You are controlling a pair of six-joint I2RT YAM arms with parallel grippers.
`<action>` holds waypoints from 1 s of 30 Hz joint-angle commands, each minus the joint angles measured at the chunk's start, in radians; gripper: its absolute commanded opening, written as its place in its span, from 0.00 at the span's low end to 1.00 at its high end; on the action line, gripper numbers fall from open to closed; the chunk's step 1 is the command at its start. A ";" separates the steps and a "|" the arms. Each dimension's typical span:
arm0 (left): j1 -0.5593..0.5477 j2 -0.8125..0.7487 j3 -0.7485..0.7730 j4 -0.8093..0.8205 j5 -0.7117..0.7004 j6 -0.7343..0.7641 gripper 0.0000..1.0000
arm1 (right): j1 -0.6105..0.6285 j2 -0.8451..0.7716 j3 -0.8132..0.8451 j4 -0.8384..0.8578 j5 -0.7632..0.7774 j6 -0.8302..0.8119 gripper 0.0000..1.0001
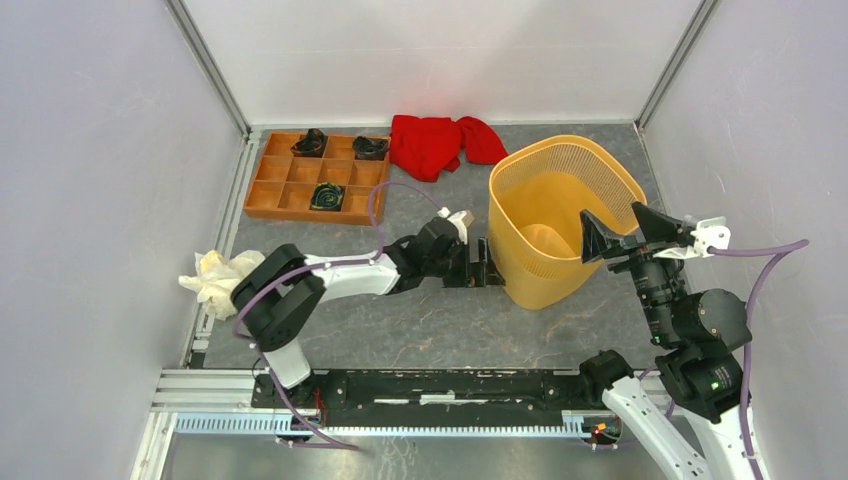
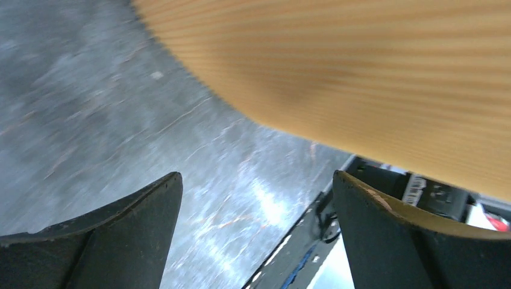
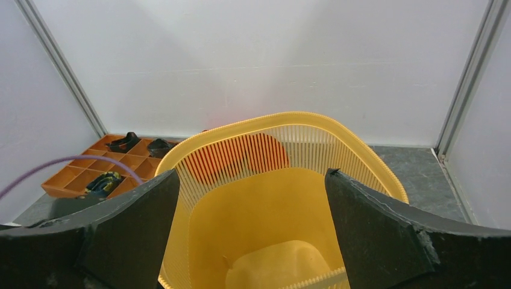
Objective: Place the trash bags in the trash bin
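Top view: bin [image 1: 562, 215] stands upright on the table [image 1: 400, 330], right of centre. The bag [image 1: 214, 280] is a crumpled cream wad at the table's far left edge, just beside the left arm's elbow and well apart from the bin, so it is not in yet. Left fingers [image 1: 487, 268] are spread open and empty, low at the bin's left wall, touching or nearly so, can't tell which. Right fingers [image 1: 597, 240] are spread open and empty, over the bin's near-right rim. Red cloth [image 1: 440, 145] and wooden tray [image 1: 315, 175] sit at the back, not involved. Left wrist view: left fingers [image 2: 126, 235] are wide apart with nothing between them, ribbed bin wall [image 2: 361, 78] is blurred right in front, table [image 2: 90, 90] below. Right wrist view: right fingers [image 3: 126, 229] are wide apart, looking down into the bin [image 3: 277, 120]. A pale patch at the bottom is probably its base, can't tell for sure. Step in hand, my read: fetch the bag. The left arm looks closest, so back off the bin wall without nudging it and swing to the left edge. Pinch the wad deep in its bunched middle, since thin film slips and trails, then lift high so loose ends clear the rim and release over the centre. Right fingers should clear the opening or steady the rim.
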 commanded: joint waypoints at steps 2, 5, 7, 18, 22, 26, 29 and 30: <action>0.009 -0.237 -0.044 -0.403 -0.402 0.153 1.00 | -0.003 -0.015 -0.035 0.038 0.018 -0.021 0.98; 0.019 -0.339 -0.048 -0.696 -0.756 0.160 1.00 | -0.004 -0.019 -0.070 0.072 0.013 -0.018 0.98; 0.039 -0.389 -0.045 -0.903 -1.019 0.104 1.00 | -0.004 -0.017 -0.087 0.093 0.005 -0.017 0.98; 0.551 -0.649 -0.059 -0.974 -1.262 0.087 1.00 | -0.003 -0.007 -0.068 0.070 -0.005 -0.016 0.98; 0.795 -0.654 -0.030 -0.874 -1.244 0.088 1.00 | -0.004 -0.029 -0.058 0.071 -0.023 0.003 0.98; 0.985 -0.581 0.065 -0.911 -1.139 0.012 1.00 | -0.003 -0.034 -0.041 0.066 -0.047 0.023 0.98; 1.048 -0.488 0.121 -0.983 -1.240 -0.064 1.00 | -0.004 -0.035 -0.042 0.070 -0.066 0.044 0.98; 1.068 -0.465 0.125 -0.981 -1.247 -0.077 1.00 | -0.004 -0.034 -0.044 0.074 -0.076 0.049 0.98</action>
